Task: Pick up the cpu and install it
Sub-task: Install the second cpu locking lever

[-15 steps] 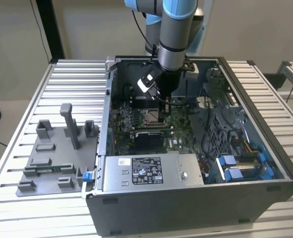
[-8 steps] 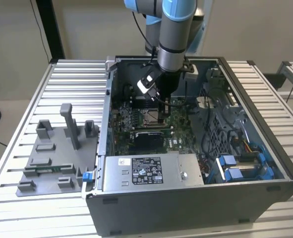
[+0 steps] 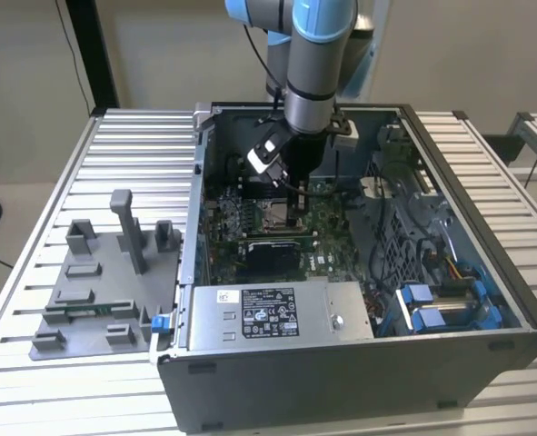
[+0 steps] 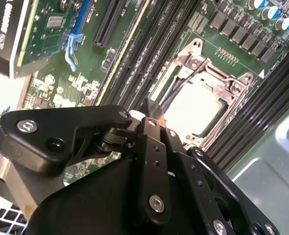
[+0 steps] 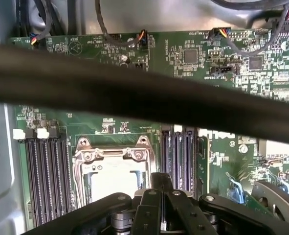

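cpu (image 4: pixel 195 105) is sitting in the metal-framed socket (image 4: pixel 210 73) on the motherboard (image 3: pixel 327 222), pale top showing in both wrist views. Gripper (image 3: pixel 293 216) is hovering right over it inside the open computer case (image 3: pixel 486 354). Fingers look pressed together, nothing pinched. Grey fixture tray (image 3: pixel 95 291) is lying beside the case.

Arm (image 3: pixel 306 86) vertical, wrist pointing straight down, gripper (image 3: pixel 295 218) low, its linkages folded inward.
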Available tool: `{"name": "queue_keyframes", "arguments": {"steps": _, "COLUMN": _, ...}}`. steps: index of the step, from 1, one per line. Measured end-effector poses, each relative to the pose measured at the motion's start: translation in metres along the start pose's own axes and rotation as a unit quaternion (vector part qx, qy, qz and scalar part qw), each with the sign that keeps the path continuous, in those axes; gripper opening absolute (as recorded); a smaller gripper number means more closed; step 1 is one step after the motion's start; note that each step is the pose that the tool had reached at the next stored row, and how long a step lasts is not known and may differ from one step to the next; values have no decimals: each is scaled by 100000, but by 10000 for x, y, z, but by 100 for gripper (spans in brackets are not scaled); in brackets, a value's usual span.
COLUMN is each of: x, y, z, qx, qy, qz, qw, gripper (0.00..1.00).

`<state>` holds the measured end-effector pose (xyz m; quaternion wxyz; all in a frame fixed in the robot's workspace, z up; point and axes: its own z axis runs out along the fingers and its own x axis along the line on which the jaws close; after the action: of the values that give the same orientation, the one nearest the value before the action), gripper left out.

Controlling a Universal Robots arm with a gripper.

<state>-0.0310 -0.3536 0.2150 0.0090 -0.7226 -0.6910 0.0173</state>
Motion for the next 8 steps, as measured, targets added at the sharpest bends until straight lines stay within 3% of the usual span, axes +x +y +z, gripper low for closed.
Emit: {"name": "queue_keyframes", "arguments": {"steps": 8, "x": 9, "y": -46, "z": 48, "qx": -6, "qy": 7, "qz": 0, "qw": 100000, "gripper": 0}}
